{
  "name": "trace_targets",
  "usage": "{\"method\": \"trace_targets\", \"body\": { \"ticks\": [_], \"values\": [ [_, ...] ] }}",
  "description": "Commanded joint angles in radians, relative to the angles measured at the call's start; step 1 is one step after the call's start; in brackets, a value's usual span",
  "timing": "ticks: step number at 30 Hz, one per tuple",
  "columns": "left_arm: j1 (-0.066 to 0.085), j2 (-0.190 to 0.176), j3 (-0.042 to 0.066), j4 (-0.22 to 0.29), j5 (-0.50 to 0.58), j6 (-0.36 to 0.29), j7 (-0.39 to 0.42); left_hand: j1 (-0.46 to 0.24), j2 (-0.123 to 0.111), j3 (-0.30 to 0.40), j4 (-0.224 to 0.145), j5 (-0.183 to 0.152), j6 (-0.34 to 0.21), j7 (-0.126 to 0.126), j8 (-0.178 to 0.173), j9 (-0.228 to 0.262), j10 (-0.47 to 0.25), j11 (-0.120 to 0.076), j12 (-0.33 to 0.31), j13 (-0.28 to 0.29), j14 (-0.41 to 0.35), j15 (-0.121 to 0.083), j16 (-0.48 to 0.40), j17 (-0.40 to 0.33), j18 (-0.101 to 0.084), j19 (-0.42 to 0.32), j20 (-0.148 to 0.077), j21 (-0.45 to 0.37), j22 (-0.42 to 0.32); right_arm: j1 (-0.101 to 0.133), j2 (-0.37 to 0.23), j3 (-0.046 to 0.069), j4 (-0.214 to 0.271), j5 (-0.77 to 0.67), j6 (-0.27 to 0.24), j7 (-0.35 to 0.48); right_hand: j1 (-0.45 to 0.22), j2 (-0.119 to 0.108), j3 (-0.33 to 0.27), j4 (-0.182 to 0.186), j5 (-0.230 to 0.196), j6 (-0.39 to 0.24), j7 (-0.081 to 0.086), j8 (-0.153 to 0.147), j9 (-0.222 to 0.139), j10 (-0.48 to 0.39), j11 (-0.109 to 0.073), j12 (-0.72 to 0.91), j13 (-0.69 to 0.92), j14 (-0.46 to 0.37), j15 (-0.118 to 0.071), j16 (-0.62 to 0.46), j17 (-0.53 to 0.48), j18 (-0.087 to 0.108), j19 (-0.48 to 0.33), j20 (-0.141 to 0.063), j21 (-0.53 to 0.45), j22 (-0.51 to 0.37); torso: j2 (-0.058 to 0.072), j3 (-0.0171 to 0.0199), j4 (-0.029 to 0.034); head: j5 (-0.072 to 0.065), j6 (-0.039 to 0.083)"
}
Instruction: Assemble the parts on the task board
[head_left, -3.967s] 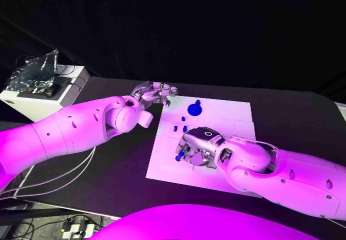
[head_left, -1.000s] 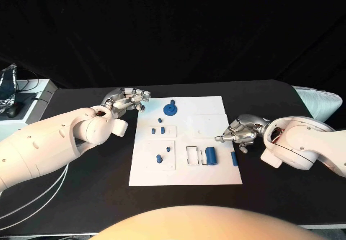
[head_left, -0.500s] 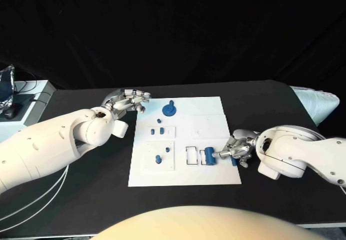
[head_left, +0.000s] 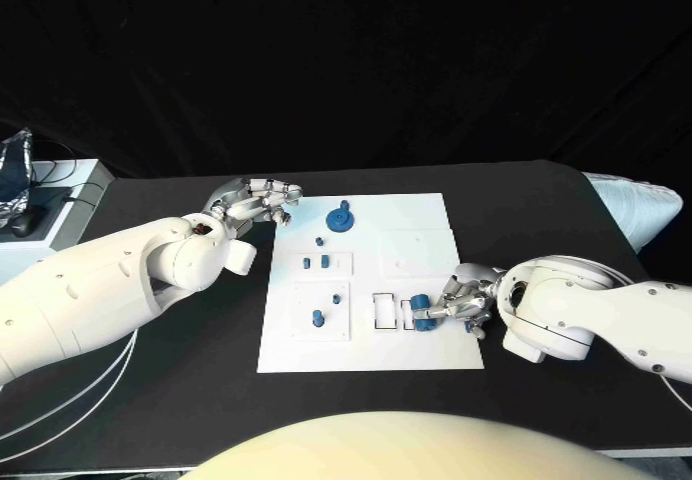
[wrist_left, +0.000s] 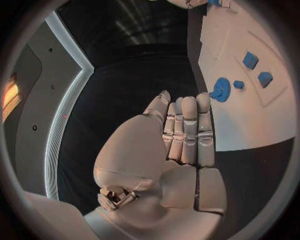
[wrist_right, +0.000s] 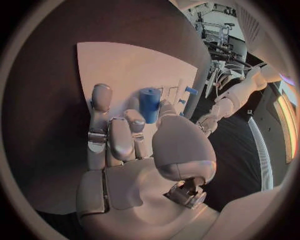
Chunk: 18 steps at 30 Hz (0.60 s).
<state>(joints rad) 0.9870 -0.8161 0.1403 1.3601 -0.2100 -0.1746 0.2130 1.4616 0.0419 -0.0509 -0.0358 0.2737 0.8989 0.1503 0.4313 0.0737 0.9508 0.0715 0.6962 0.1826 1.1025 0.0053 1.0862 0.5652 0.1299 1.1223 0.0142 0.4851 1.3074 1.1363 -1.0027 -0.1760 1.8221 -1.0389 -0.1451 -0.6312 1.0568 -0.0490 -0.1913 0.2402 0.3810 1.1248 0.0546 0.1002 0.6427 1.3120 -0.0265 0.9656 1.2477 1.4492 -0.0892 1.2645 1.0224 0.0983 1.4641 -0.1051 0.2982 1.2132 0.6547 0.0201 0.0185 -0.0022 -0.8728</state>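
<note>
The right hand (head_left: 459, 300) reaches for a blue cylinder (head_left: 423, 305) over the task board's (head_left: 418, 215) near right part; the left hand (head_left: 260, 200), fingers curled together, hovers beside its far left corner above the bench (head_left: 188, 350)

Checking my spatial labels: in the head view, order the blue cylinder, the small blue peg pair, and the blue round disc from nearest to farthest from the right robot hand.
1. Blue cylinder, at the right robot hand, by its fingertips.
2. Small blue peg pair, mid-board, toward the left.
3. Blue round disc, at the board's far edge, near the left robot hand.

Left hand (head_left: 261, 200) curled; right hand (head_left: 459, 298) low.
</note>
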Motion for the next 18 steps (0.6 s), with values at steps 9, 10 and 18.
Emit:
{"method": "trace_targets", "body": {
  "ticks": [9,10,18],
  "values": [
    [0.0,-0.001,0.001,0.0,0.0,0.013,0.004,0.0,0.005,-0.006,0.001,0.003,-0.008,-0.001,0.004,-0.001,-0.005,0.001,0.004,-0.001,0.0,0.005,-0.004,0.0,0.011,0.004,0.002,-0.006,0.015,-0.009,0.023,-0.005,-0.017,-0.056,0.001,-0.017,0.004,-0.011,0.002,0.006,-0.003,-0.009,0.003,-0.008,-0.002,-0.003,0.002,-0.011,-0.004,0.001,0.004,0.005,0.004,0.009,0.038,0.008,0.008,0.004,0.0,-0.0005,-0.0003,0.003,0.0],
    [0.0,-0.001,0.001,0.0,0.0,0.013,0.003,0.0,0.005,-0.006,0.002,0.003,-0.008,-0.001,0.004,-0.001,-0.005,0.001,0.005,-0.001,0.0,0.005,-0.003,-0.001,0.011,0.005,0.002,-0.006,0.015,-0.009,0.025,-0.005,-0.018,-0.061,0.002,-0.017,0.004,-0.011,0.002,0.006,-0.003,-0.009,0.003,-0.008,-0.002,-0.003,0.002,-0.011,-0.004,0.001,0.004,0.005,0.004,0.009,0.038,0.008,0.008,0.004,0.0,-0.0006,-0.0001,0.004,0.0],
    [0.0,-0.001,0.001,0.0,0.0,0.015,0.0,-0.001,0.005,-0.006,0.003,0.003,-0.008,-0.001,0.004,-0.001,-0.005,0.001,0.005,-0.001,0.001,0.005,-0.003,-0.001,0.011,0.005,0.002,-0.006,0.015,-0.01,0.041,-0.005,-0.029,-0.105,0.016,-0.019,0.016,-0.01,0.0,-0.02,0.02,-0.011,0.004,-0.007,0.002,-0.006,0.003,-0.015,-0.007,0.001,0.005,0.004,0.008,0.009,0.038,0.008,0.01,0.007,-0.001,-0.0014,0.0001,0.006,0.0]
  ]
}}
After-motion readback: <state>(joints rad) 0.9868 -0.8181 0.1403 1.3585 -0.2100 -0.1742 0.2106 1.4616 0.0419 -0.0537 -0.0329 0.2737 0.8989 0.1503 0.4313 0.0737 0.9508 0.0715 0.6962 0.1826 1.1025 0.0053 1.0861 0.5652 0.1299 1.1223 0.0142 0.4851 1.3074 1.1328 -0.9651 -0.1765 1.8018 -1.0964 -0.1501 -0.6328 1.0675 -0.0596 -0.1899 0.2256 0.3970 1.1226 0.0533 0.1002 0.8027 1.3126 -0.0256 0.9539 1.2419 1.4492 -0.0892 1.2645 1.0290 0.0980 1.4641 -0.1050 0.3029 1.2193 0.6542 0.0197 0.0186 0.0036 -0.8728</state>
